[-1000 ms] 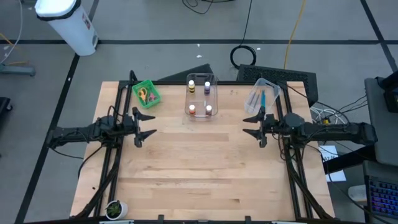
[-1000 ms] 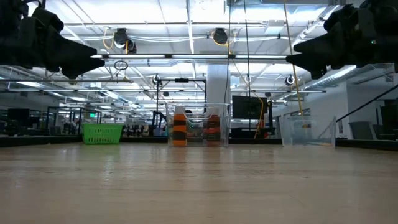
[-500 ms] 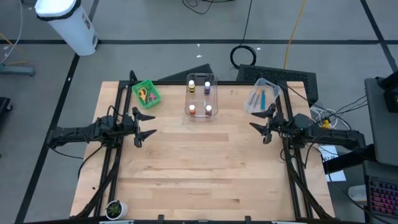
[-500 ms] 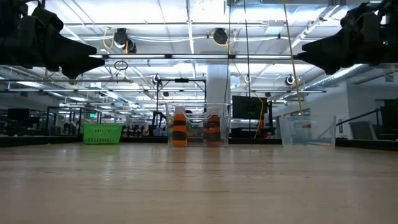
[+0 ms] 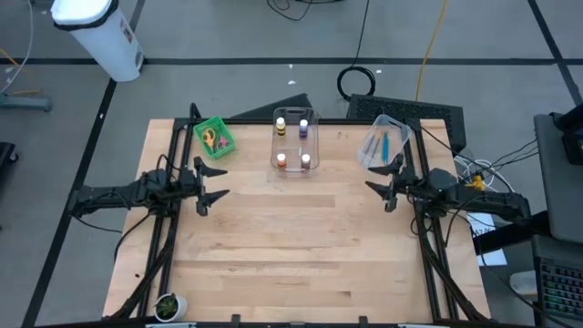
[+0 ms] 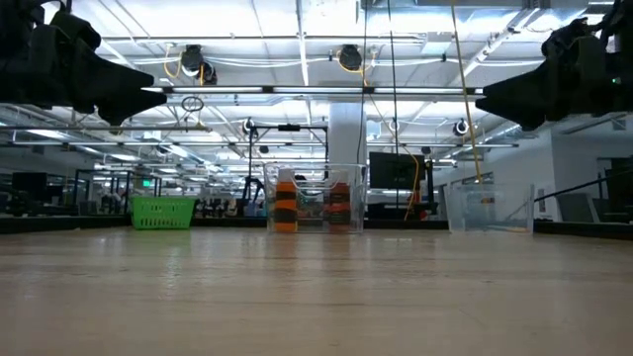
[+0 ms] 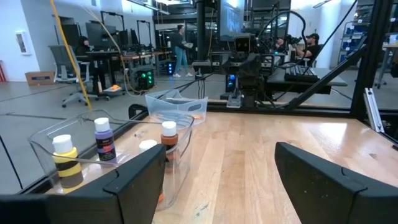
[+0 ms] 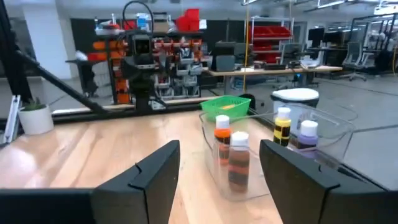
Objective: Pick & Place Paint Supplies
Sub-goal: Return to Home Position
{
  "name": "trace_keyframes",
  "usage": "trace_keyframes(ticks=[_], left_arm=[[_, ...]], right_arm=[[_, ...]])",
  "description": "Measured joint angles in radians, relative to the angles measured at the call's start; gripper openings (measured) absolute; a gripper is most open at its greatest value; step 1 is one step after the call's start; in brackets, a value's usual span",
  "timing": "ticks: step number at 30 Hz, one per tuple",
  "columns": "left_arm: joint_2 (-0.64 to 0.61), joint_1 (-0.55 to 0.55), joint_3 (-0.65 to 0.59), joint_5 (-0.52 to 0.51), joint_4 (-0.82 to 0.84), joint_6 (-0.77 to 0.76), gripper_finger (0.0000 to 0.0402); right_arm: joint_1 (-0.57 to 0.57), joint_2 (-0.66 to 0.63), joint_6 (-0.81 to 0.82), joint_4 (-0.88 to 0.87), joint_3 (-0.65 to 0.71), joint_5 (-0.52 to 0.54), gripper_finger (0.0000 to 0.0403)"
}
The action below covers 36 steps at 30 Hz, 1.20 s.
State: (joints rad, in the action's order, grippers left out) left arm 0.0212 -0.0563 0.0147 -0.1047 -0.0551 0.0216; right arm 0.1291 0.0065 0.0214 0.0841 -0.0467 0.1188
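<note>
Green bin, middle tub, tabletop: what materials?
Green bin: likely plastic, matte, walls look slotted. Middle tub: clear plastic, glossy; the bottles show through its walls. Tabletop: light wood in joined strips with visible grain, probably a satin finish.

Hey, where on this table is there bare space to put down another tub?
The whole near half of the wooden table is bare, as is the strip between the open left gripper and part-open right gripper. The far edge is crowded: green plastic bin, clear tub of paint bottles, clear tub of brushes.
</note>
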Motion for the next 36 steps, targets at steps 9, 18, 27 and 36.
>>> trace_keyframes(ticks=[9, 18, 27, 36], left_arm=[[0.0, 0.0, 0.0, 0.0, 0.0, 0.0, 0.0308], [0.0, 0.0, 0.0, 0.0, 0.0, 0.0, 0.0308], [0.0, 0.0, 0.0, 0.0, 0.0, 0.0, 0.0308], [0.0, 0.0, 0.0, 0.0, 0.0, 0.0, 0.0308]], right_arm=[[0.005, 0.001, -0.007, 0.036, 0.001, 0.272, 0.0213], [0.005, 0.001, -0.007, 0.065, 0.002, 0.274, 0.0216], [0.005, 0.001, -0.007, 0.067, 0.003, 0.274, 0.0212], [0.005, 0.001, -0.007, 0.068, 0.003, 0.273, 0.0216]])
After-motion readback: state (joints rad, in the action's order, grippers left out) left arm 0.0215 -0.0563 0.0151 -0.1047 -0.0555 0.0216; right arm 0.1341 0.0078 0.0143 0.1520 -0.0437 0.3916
